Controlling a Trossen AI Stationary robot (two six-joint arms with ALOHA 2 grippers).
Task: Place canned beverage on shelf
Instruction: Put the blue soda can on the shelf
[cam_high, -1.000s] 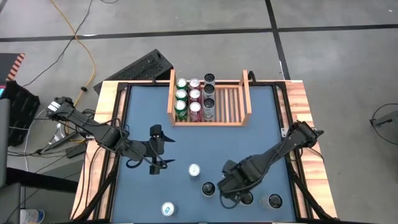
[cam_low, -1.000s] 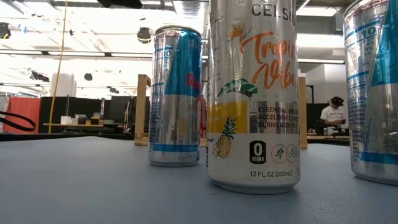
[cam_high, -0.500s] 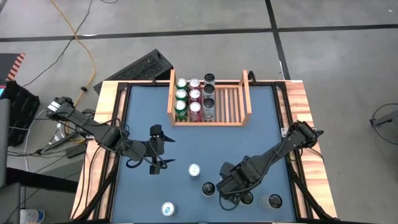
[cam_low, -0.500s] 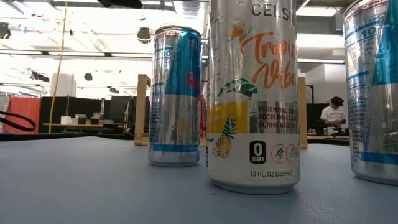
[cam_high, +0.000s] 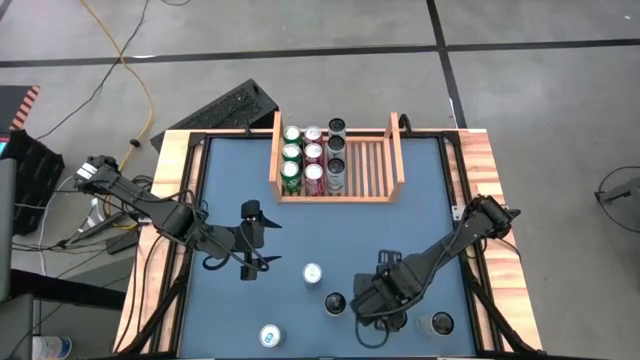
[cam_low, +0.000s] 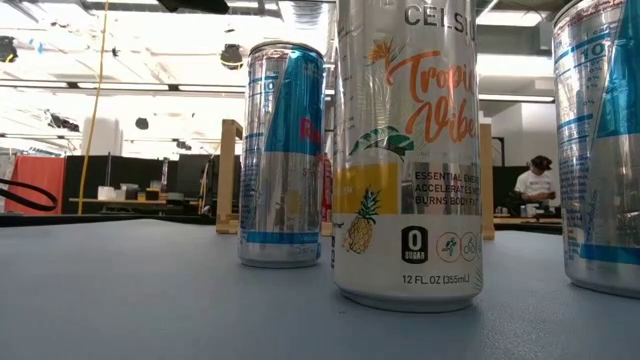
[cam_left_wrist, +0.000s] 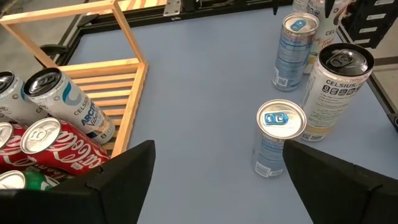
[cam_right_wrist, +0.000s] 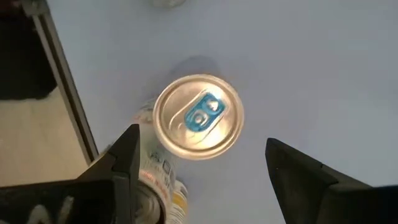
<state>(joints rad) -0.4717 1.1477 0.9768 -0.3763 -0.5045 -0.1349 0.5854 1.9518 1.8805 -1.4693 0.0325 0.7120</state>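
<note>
Hovering open over a can, right gripper near front edge

Right gripper (cam_high: 385, 318) sits low at the front right of the table (cam_high: 420, 200), fingers (cam_right_wrist: 121, 163) spread wide. In its wrist view a silver can (cam_right_wrist: 198, 117) with a blue tab stands upright between the fingers, clear gaps on both sides, no contact. Nothing is held. Another can, partly hidden, sits just beside one finger.

Left gripper (cam_high: 252, 240) hangs over the left-middle of the table, fingers (cam_left_wrist: 127, 171) wide apart, empty.

Shelf (cam_high: 394, 160) stands at the back centre, touching the back border. Its left part holds three rows of cans (cam_high: 312, 152); the right part shows bare slats. Its right wall is well apart from the table's right edge.

Loose cans: one near table centre (cam_high: 313, 273), a dark-topped one (cam_high: 335, 303) just left of the right gripper, one at front right (cam_high: 437, 323), one at front left (cam_high: 269, 336). Wide open blue surface lies between these and the shelf.

Readable text: low view shows "CELSIUS", partly cut off, "Tropical Vibe" script, "0 SUGAR", "12 FL. OZ (355mL)" on the nearest can (cam_low: 408, 150); a blue-silver can (cam_low: 284, 155) stands behind it. Left wrist view reads "CELSIUS" on one can (cam_left_wrist: 336, 93) and "ARCTIC" on a shelf can (cam_left_wrist: 68, 102); red cans (cam_left_wrist: 56, 146) carry Coca-Cola script.
</note>
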